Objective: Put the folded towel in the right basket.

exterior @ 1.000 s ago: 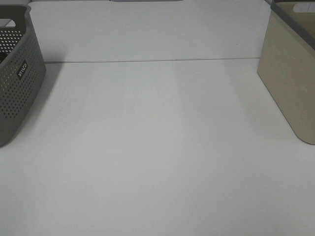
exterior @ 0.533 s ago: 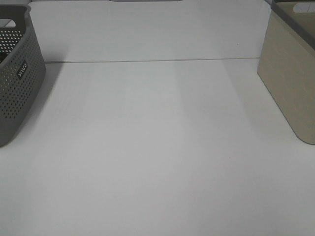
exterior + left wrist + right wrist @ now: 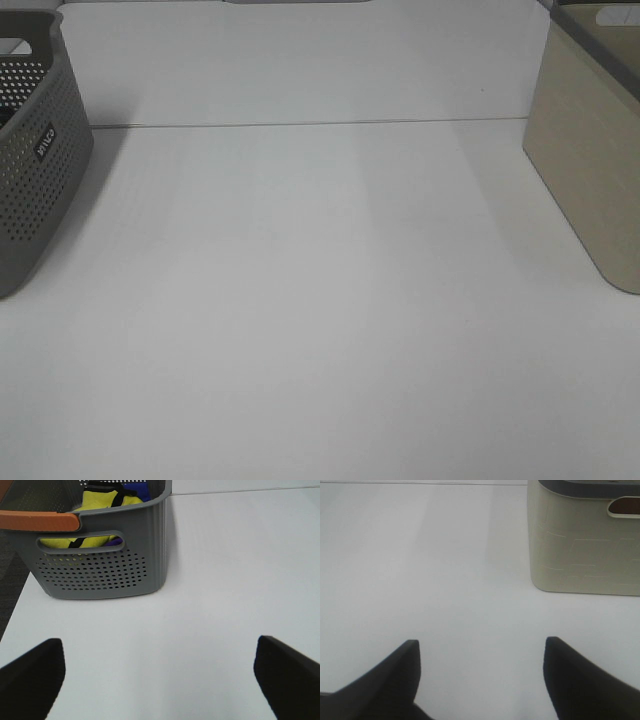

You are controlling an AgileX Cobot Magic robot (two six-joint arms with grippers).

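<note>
Both end effectors spread, above bare table between baskets.

Grey perforated basket, beige basket, white table

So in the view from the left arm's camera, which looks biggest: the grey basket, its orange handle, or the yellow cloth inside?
1. Grey basket, by far the largest.
2. Yellow cloth, though it is mostly hidden inside, so its true size is unsure.
3. Orange handle, a thin strip cut off at the edge.
</note>
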